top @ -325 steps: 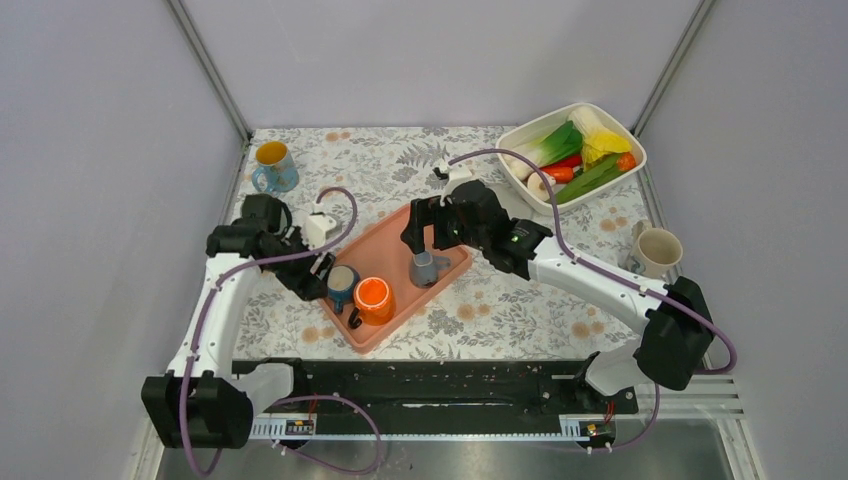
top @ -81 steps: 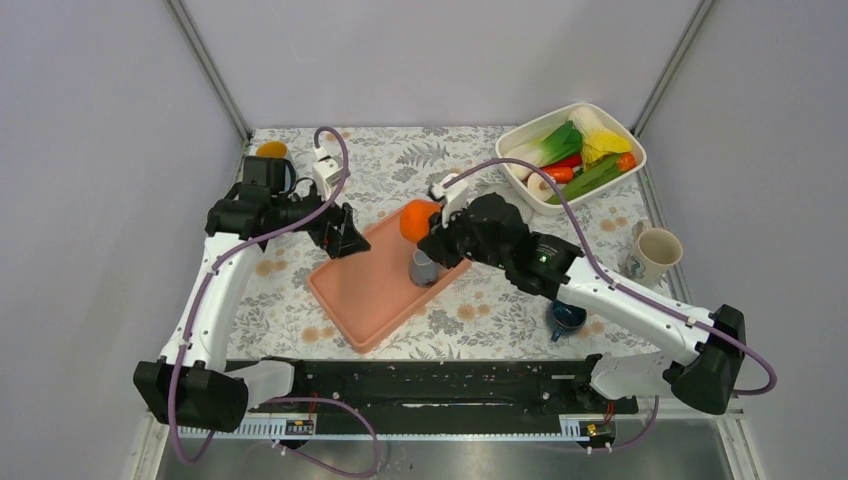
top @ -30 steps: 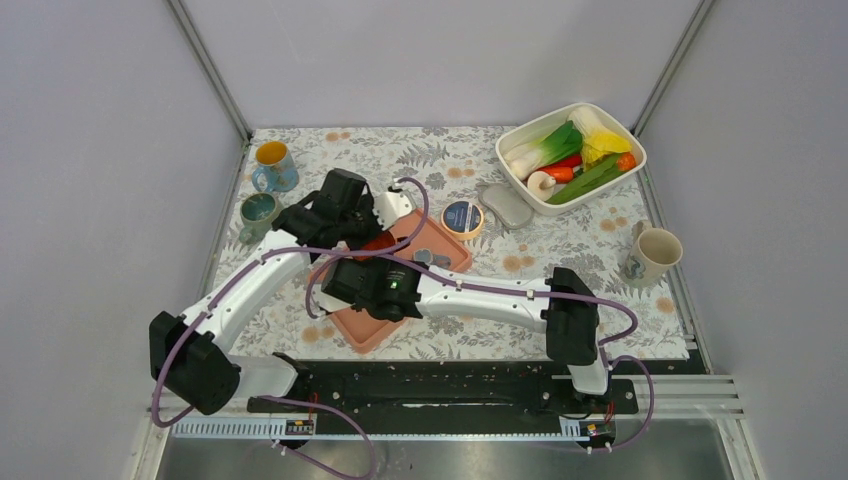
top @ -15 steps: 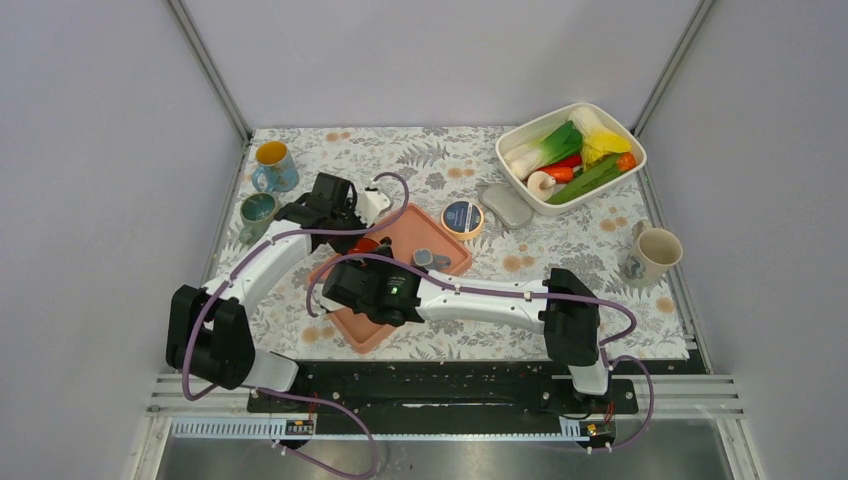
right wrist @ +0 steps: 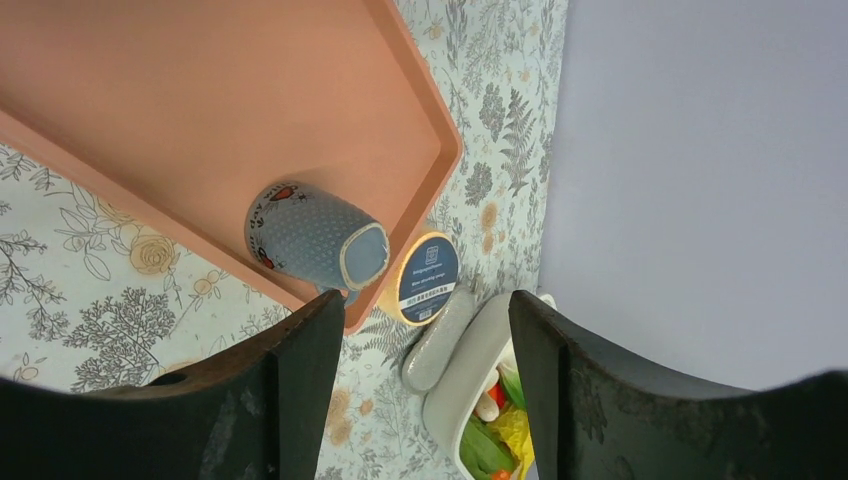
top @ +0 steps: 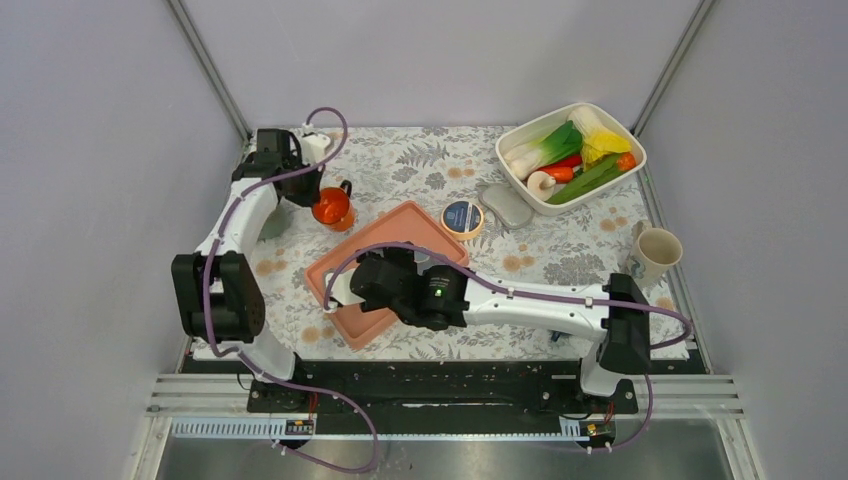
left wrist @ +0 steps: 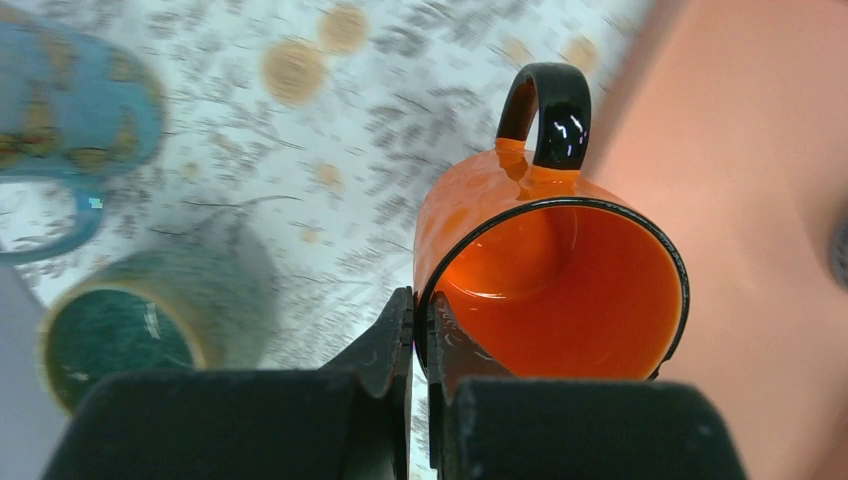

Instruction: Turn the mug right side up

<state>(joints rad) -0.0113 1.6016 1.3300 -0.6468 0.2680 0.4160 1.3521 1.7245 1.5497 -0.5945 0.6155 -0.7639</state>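
- Your task's thing, the grey mug (right wrist: 315, 245), is in the far right corner of the pink tray (right wrist: 200, 100), close against the rim.
- In the right wrist view you see its dotted side and its closed base; the mouth does not show, so it is not right side up.
- Your right gripper (right wrist: 425, 297) is spread wide with nothing between its fingers. It hangs above the middle of the tray, with the grey mug just ahead of it.
- Your left gripper (left wrist: 420, 310) is clenched on the orange mug (left wrist: 555, 285), one finger inside the rim and one outside, pinching the wall about a quarter turn from the black handle.
- The orange mug is held mouth up, over the table (top: 560, 260) just beside the tray's far left edge. Its base is clear of the table.
- Near the orange mug on the left you have a blue mug (left wrist: 70, 120) and a teal mug (left wrist: 130, 330), both on the table and both blurred in the left wrist view.
- A tape roll (right wrist: 425, 280) lies on the table just outside the tray corner that holds the grey mug.
- At the far right corner stands a white dish (top: 640, 150) filled with vegetables, and a beige mug (top: 655, 250) stands upright at the right edge.
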